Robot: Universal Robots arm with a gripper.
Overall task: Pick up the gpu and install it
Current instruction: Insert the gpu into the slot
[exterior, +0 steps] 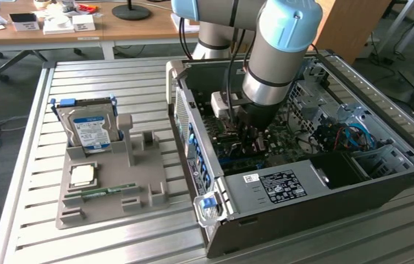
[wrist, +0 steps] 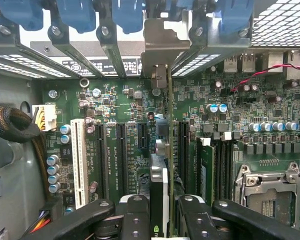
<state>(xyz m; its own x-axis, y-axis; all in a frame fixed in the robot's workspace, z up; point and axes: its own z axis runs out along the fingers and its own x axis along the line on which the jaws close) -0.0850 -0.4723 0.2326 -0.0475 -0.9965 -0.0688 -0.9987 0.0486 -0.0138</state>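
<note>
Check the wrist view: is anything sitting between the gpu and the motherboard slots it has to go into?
Nothing visible. The tool holds the gpu edge-on directly over the black expansion slots, its metal bracket up at the rear slot openings. The slots beside it look bare.

Probably a robotics lab: a slatted metal bench (exterior: 119, 220), office desks (exterior: 104, 27) and chair legs (exterior: 412, 33) behind.

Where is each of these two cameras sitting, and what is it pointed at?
Exterior view: off the arm, above the slatted metal table, looking down on the open black computer case; the grey-and-blue arm shows.
Wrist view: on the wrist, facing the green motherboard; the black jaws grip the thin gpu edge-on.
Shared: the motherboard.
</note>
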